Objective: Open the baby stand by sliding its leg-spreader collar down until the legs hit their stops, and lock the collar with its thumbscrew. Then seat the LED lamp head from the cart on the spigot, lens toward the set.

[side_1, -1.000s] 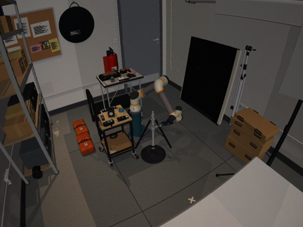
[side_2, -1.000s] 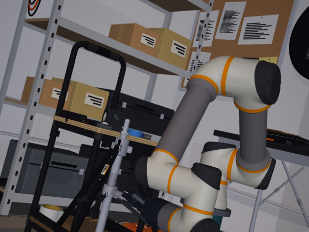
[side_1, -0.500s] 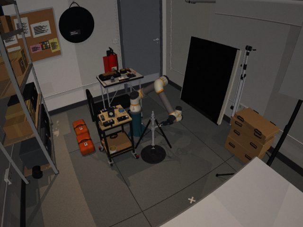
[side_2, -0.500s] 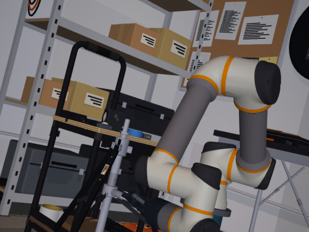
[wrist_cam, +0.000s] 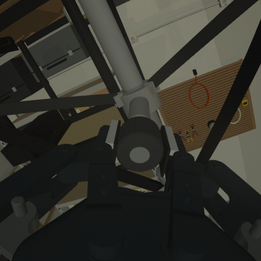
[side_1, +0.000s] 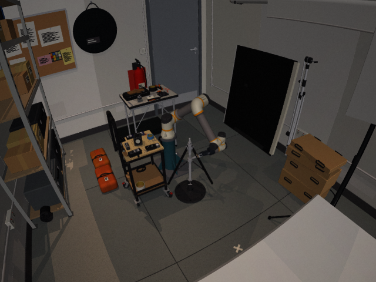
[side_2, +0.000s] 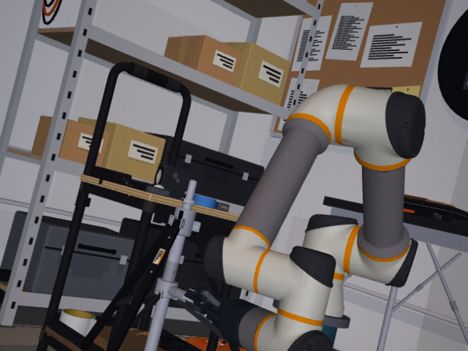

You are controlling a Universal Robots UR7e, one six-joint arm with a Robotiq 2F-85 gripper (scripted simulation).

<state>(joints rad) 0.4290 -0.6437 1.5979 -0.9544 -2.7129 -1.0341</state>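
Note:
The thumbscrew (wrist_cam: 140,146), a dark ribbed knob with a grey centre, is gripped by my gripper (wrist_cam: 141,143), which is closed on it. The knob sticks out sideways from the grey leg-spreader collar (wrist_cam: 137,96) on the stand's centre column (wrist_cam: 112,42). The baby stand (side_1: 190,165) stands on a round black floor plate with its black legs spread. Its bare spigot (side_2: 191,187) tops the column. My gripper (side_2: 196,298) reaches the collar (side_2: 165,289) from the right, low on the column. The LED lamp head (side_1: 138,140) sits on the cart top (side_1: 141,145).
The stand's black legs and struts (wrist_cam: 220,105) cross close around my gripper. The cart (side_1: 142,165) stands just left of the stand. My arm's pedestal (side_1: 168,151) is behind it. A black flag panel (side_1: 259,97) leans on the right wall. Brown cases (side_1: 312,167) are stacked further right.

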